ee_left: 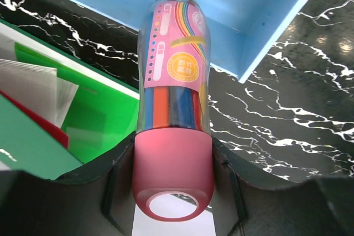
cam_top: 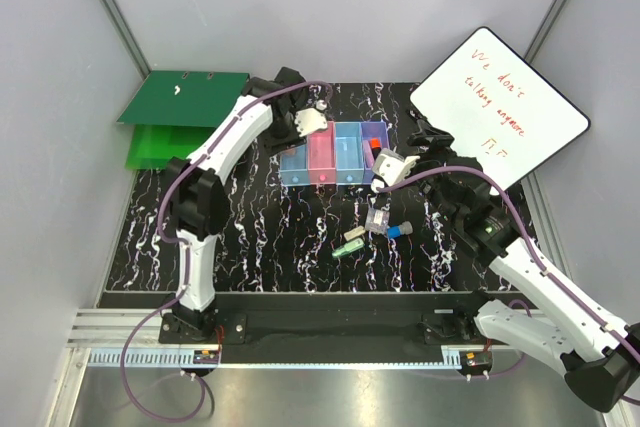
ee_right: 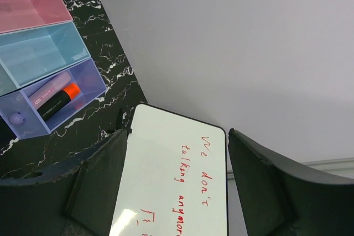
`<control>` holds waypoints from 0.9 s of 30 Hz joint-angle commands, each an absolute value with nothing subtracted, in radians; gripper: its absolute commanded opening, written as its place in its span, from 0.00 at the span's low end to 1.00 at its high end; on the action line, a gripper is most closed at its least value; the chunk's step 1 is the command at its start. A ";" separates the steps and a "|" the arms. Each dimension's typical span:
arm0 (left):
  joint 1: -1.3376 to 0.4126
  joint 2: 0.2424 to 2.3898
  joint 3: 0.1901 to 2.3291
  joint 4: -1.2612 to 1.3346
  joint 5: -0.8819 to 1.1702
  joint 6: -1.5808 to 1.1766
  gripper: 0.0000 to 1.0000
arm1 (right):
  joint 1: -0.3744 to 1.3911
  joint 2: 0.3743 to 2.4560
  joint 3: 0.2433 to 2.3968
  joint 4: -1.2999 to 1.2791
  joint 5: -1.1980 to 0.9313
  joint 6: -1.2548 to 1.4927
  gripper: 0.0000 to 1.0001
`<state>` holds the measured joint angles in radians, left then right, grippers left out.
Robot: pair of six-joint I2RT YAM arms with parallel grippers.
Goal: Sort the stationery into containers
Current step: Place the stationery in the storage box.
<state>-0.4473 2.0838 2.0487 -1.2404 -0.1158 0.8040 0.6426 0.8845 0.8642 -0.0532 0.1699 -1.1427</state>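
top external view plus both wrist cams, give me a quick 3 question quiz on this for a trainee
1. True or false: the left gripper is empty.
2. Which bin holds the orange-tipped marker? A) blue B) pink C) purple
3. Fill in: the right gripper has its jaws ____.
Key: 1 false, it is shut on the pink-capped tube. 2 C, the purple bin. 3 open, with nothing between them.

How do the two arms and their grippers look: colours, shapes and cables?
The left arm and right arm have white links with black joints; a purple cable runs along each. The left gripper and right gripper have black fingers.
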 commanded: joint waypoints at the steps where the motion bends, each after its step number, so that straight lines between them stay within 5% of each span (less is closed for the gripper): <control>1: -0.463 2.121 2.138 -1.236 -0.193 0.841 0.00 | 0.653 0.862 0.867 -0.048 0.198 -1.127 0.80; 27: -0.512 2.287 2.212 -1.120 -0.267 0.979 0.05 | 0.653 0.859 0.856 -0.051 0.201 -1.111 0.79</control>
<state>-0.5083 2.2799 2.1674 -1.1751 -0.2073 0.9455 0.6426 0.8688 0.8619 -0.0544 0.1768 -1.1313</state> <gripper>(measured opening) 0.492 0.796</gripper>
